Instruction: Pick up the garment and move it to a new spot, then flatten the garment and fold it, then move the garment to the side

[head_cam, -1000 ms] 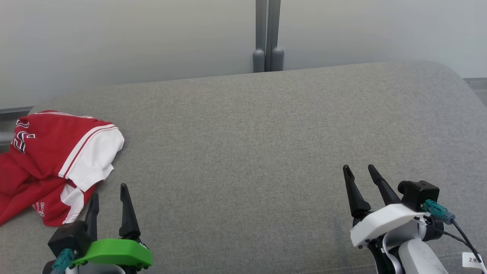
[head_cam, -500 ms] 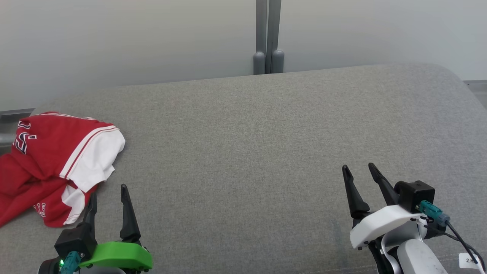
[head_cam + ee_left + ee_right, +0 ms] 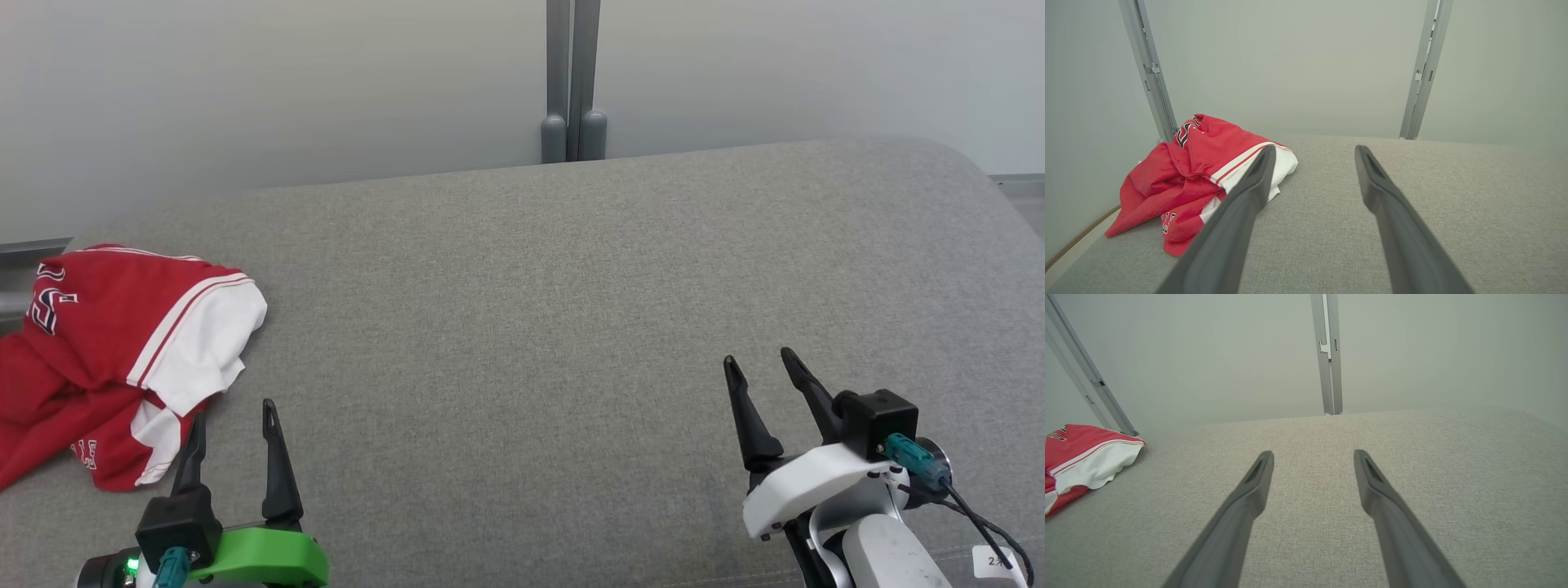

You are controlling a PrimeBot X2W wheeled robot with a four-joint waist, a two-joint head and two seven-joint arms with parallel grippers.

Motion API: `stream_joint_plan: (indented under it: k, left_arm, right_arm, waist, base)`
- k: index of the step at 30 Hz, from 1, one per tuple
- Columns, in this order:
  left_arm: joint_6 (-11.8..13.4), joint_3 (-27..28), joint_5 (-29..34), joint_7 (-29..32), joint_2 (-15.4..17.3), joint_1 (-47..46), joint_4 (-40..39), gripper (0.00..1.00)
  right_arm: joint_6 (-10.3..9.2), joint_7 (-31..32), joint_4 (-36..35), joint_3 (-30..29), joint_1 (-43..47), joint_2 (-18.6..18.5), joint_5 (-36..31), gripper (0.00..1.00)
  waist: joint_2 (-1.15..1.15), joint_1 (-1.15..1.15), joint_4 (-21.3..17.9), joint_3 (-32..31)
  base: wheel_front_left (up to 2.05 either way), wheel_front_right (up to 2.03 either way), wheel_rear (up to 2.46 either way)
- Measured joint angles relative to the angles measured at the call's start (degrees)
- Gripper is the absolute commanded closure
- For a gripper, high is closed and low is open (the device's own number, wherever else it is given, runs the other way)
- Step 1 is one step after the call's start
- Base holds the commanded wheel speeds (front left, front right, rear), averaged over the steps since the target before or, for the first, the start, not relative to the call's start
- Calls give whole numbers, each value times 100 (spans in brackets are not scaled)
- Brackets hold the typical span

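Both grippers had slipped a little lower in the head view over the last second. The picture itself had drifted too, so part of that was the camera.

The left gripper [image 3: 233, 411] stood with its jaws spread wide and empty. Its left finger [image 3: 1237, 212] only looked close by the near white edge of the garment [image 3: 122, 343], held well above the cushion; whether it was lined up for the first pick could not be told. The right gripper [image 3: 759, 357] was equally released and held nothing, waiting well apart over the bare grey cushion [image 3: 531, 327].

The garment lay bunched at the cushion's left end, red with a white striped panel turned toward the centre. Its long axis seemed to run from that panel slantwise toward the robot's left, off the picture's edge.
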Motion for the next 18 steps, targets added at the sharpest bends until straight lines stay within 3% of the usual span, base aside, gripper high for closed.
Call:
stream_joint_plan:
  k: [9, 18]
  left_arm:
    - [37, -69, 316, -79, 14, 7, 82, 0]
    - [-8, -81, 257, -85, 21, 7, 114, 0]
  right_arm:
    - [0, -73, -16, 32, -4, -4, -370, 0]
    - [0, -69, -2, 33, -5, -4, -301, 0]
  waist:
    - [0, 0, 1, -24]
    - [0, 0, 9, -23]
  base:
    - [0, 0, 0]
    - [0, 0, 0]
